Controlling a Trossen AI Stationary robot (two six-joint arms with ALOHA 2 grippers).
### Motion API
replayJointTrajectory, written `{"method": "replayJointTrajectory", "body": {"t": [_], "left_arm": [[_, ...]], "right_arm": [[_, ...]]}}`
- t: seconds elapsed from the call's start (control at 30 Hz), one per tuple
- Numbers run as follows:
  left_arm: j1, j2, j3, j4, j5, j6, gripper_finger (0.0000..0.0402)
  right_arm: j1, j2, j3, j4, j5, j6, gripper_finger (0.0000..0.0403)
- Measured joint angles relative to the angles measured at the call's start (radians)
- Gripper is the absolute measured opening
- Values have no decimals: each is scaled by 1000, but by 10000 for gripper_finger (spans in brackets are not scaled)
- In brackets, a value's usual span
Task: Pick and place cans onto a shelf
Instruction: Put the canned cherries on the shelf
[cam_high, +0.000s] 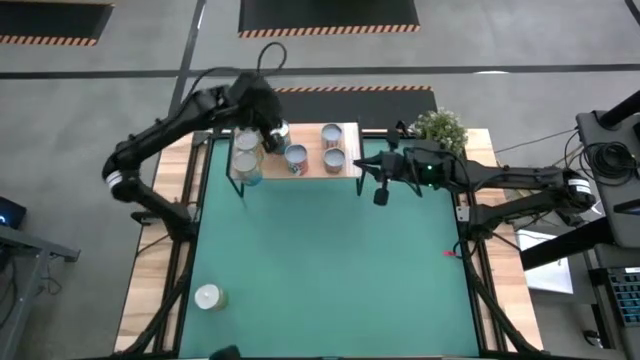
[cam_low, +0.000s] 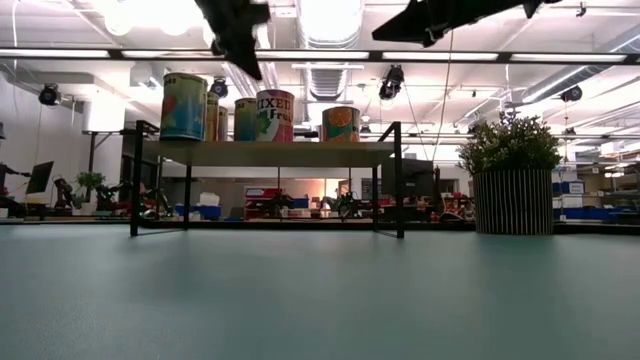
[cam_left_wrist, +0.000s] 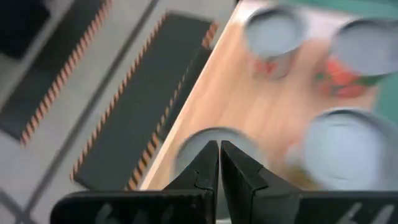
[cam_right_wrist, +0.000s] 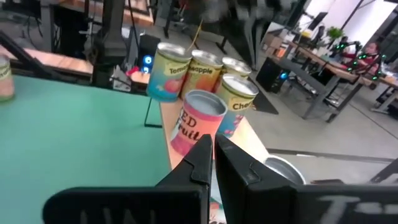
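Note:
The wooden shelf (cam_high: 310, 168) stands on black legs at the table's far edge and carries several cans (cam_high: 296, 157), upright on their bases; they also show in the low view (cam_low: 275, 115). One more can (cam_high: 208, 297) stands on the green mat near the front left. My left gripper (cam_high: 272, 132) is shut and empty, above a silver-topped can (cam_left_wrist: 205, 138) at the shelf's far edge, clear of the can tops in the low view (cam_low: 248, 55). My right gripper (cam_high: 381, 192) is shut and empty, high above the mat just right of the shelf, facing the cans (cam_right_wrist: 202, 118).
A potted green plant (cam_high: 440, 128) stands at the far right, right of the shelf and behind my right arm; it also shows in the low view (cam_low: 510, 175). The green mat (cam_high: 330, 260) spreads between the shelf and the near edge.

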Motion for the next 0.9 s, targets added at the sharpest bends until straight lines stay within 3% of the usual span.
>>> {"method": "replayJointTrajectory", "body": {"t": [0.3,0.9], "left_arm": [[75,171,148,-164,15,-23,0],[66,188,152,-217,16,-80,0]], "right_arm": [[0,-22,-41,0,1,-6,9],[0,-20,-41,-7,1,-8,9]]}}
